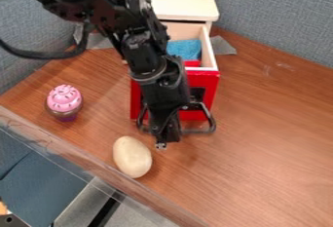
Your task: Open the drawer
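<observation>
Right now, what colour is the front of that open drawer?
The drawer front is bright red, seen best in the camera view.

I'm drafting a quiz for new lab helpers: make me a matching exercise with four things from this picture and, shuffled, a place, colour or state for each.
Things
1. drawer
2. cupcake
3. oval object
4. blue item

Descriptions
A. pale beige all over
B. lying inside the drawer
C. pulled open, with a red front
D. pink on top

Right pairs: 1-C, 2-D, 3-A, 4-B
</observation>
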Robot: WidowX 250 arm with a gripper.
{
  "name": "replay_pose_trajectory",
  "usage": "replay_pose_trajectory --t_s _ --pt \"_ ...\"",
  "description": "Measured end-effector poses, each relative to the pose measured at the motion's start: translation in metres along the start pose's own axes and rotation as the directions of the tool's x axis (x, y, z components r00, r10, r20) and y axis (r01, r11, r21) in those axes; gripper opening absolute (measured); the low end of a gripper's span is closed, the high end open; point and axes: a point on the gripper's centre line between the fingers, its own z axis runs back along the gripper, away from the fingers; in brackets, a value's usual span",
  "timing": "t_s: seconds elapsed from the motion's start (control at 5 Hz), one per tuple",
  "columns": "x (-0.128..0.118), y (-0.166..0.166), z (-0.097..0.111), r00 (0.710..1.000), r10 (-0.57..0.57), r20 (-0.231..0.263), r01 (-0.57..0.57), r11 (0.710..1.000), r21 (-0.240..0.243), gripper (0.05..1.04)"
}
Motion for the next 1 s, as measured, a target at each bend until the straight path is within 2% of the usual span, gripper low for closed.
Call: replay_pose_trajectory --t_s 0.2,0.4,0.6,0.8,1.0 --pt "0.0 0.0 0.0 1.0 -0.004 0.0 0.004 1.0 -0.002 0.753" --pt "-0.001 0.002 0.003 1.0 0.004 0.012 -0.004 1.0 0.002 0.993" --pt "0.008 0.006 0.017 0.999 0.014 0.052 -0.015 1.0 0.012 1.003" --pt "0.017 0.016 0.051 0.989 0.053 0.135 -0.06 0.997 0.043 1.0" --pt "0.022 0.02 0.082 0.984 0.085 0.159 -0.096 0.993 0.064 1.0"
